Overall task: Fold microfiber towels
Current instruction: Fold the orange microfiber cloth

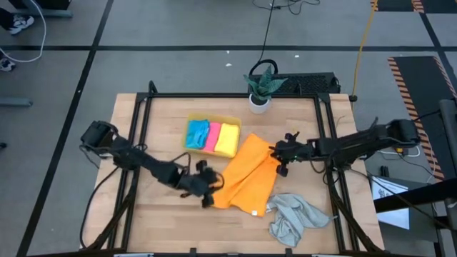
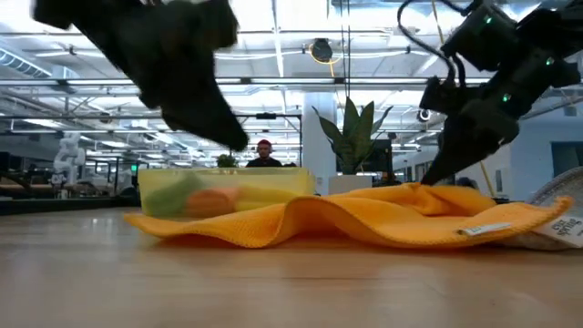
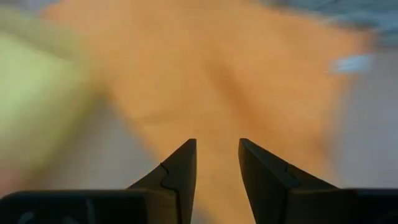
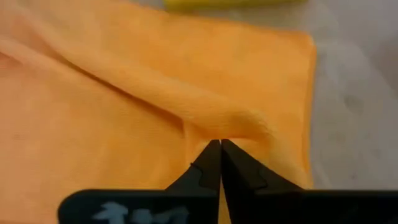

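I've got the orange towel (image 1: 246, 177) spread mid-frame on the table (image 1: 164, 221). My right gripper (image 4: 221, 144) pinches a raised fold at its right edge, jaws together. My left gripper (image 3: 216, 149) hovers at the towel's left edge, jaws apart, gripping nothing.

An orange towel (image 2: 364, 219) lies rumpled across the wooden table (image 2: 273, 282). Behind it stands a translucent yellow tray (image 2: 228, 187), with a potted plant (image 2: 351, 146) beyond. Two dark arms hang above.
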### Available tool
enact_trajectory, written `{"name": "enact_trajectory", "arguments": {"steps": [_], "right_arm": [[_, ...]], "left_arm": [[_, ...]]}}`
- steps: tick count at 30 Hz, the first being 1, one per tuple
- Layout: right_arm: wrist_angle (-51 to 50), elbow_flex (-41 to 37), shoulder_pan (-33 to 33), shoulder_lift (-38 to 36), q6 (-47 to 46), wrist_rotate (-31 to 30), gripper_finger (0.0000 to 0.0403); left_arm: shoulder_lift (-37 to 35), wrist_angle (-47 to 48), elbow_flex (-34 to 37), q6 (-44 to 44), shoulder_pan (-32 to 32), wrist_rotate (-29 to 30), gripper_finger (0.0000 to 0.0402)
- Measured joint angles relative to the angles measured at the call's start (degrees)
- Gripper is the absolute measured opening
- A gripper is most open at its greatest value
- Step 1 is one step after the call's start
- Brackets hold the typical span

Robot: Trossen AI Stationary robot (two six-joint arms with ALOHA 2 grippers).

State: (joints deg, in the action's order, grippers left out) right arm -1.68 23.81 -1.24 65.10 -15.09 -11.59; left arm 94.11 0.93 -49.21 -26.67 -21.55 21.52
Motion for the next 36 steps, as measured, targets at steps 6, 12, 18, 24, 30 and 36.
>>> {"name": "enact_trajectory", "arguments": {"steps": [6, 12, 18, 24, 30, 36], "right_arm": [[-0.62, 0.02, 1.61, -3.38, 1.27, 1.20, 0.0048], [0.85, 0.02, 0.71, -3.55, 1.14, 2.01, 0.0099], [6.80, 0.02, -1.63, -3.55, 1.42, 12.67, 0.0118], [9.99, 0.02, -6.09, -3.52, 1.34, 14.62, 0.0117], [9.83, 0.02, -10.13, -0.77, -2.63, 13.59, 0.0117], [4.68, 0.02, -11.25, 0.39, -5.38, 8.78, 0.0116]], "left_arm": [[1.35, 2.01, 0.06, 8.13, 9.76, 2.03, 0.0122], [2.07, -0.25, -0.02, 19.19, 17.04, -2.43, 0.0122], [3.86, -1.80, -0.03, 19.06, 23.78, -4.84, 0.0122], [4.28, -0.47, -0.02, 19.80, 29.58, 0.21, 0.0122], [4.22, -1.52, -0.02, 20.23, 34.46, 2.56, 0.0122], [4.62, -13.51, -0.02, 22.87, 29.83, -8.35, 0.0122]]}}
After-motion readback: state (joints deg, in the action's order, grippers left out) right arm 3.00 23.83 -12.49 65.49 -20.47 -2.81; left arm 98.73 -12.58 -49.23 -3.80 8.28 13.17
